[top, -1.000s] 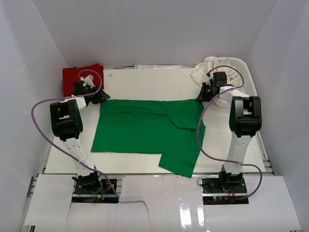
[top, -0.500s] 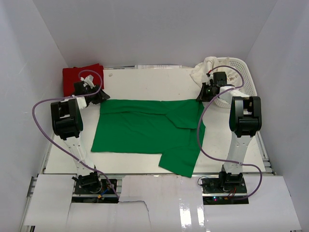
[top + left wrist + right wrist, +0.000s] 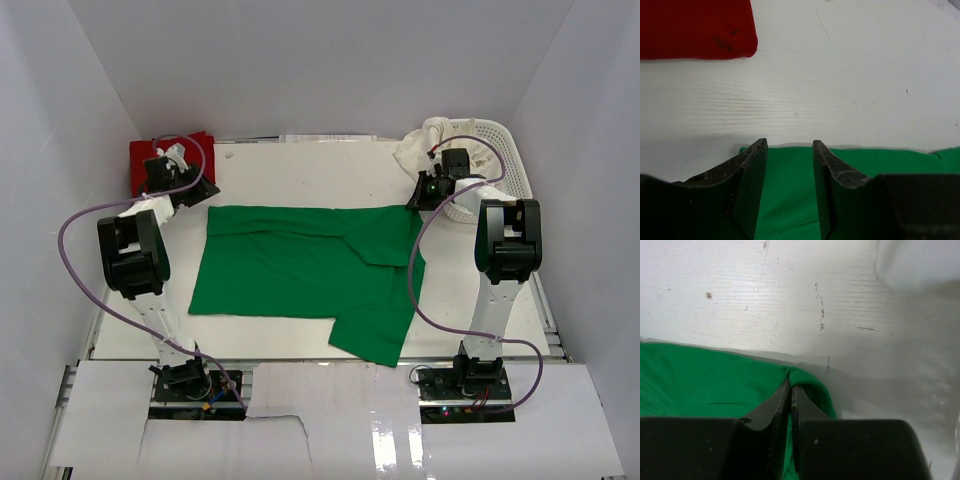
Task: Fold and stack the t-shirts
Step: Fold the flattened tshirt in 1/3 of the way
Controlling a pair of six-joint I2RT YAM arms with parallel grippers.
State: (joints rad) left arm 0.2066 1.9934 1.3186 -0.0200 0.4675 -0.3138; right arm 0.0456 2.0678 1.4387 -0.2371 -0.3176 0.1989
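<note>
A bright green t-shirt lies spread on the white table, one sleeve hanging toward the near edge. My left gripper is open just past the shirt's far left corner; in the left wrist view the green cloth lies below the parted fingers, not held. My right gripper is shut on the shirt's far right corner; in the right wrist view the pinched cloth bunches at the fingertips. A folded red t-shirt lies at the far left, also in the left wrist view. Cream-white shirts hang from the basket.
A white plastic mesh basket stands at the far right corner behind the right arm. White walls enclose the table on three sides. Purple cables loop from both arms. Bare table lies beyond the green shirt.
My left gripper has risen from the shirt's far left corner and moved back and left toward the red shirt. The right gripper has not moved.
</note>
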